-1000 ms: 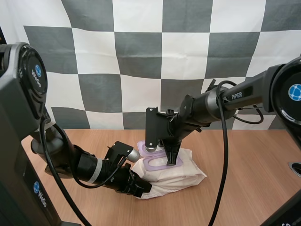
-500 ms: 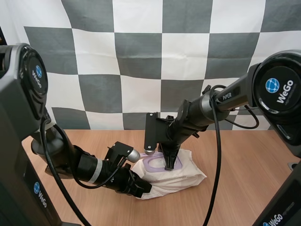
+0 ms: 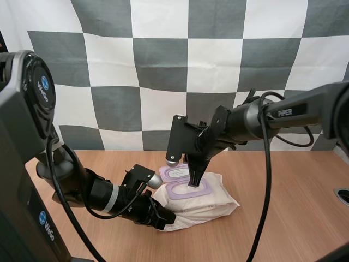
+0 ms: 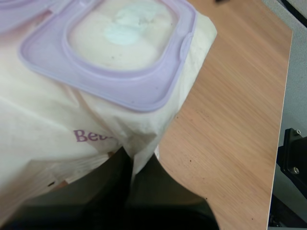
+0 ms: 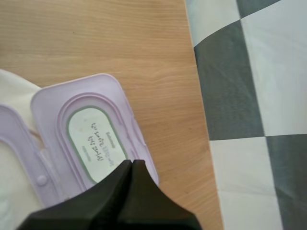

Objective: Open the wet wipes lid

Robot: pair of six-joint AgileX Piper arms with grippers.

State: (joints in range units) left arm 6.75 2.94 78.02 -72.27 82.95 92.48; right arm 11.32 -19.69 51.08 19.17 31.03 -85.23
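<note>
The cream wet wipes pack (image 3: 212, 201) lies in the middle of the table, its purple lid (image 3: 175, 172) folded back flat with the white label facing up. A white wipe shows inside the purple opening frame (image 4: 120, 52). My left gripper (image 3: 162, 217) is shut on the pack's near left corner; from the left wrist, the dark fingers (image 4: 127, 155) pinch the pack (image 4: 48, 120) at its film edge. My right gripper (image 3: 194, 183) is shut on nothing, its tip just above the opening frame. In the right wrist view the tip (image 5: 132, 164) hangs over the open lid (image 5: 91, 139).
The wooden table (image 3: 283, 218) stretches bare to the right of the pack and in front of it. A small round fitting (image 3: 343, 195) sits at the table's right edge.
The right gripper has lifted a little and drawn back from the opening. The lid now lies folded back in plain sight. The left gripper has kept its hold.
</note>
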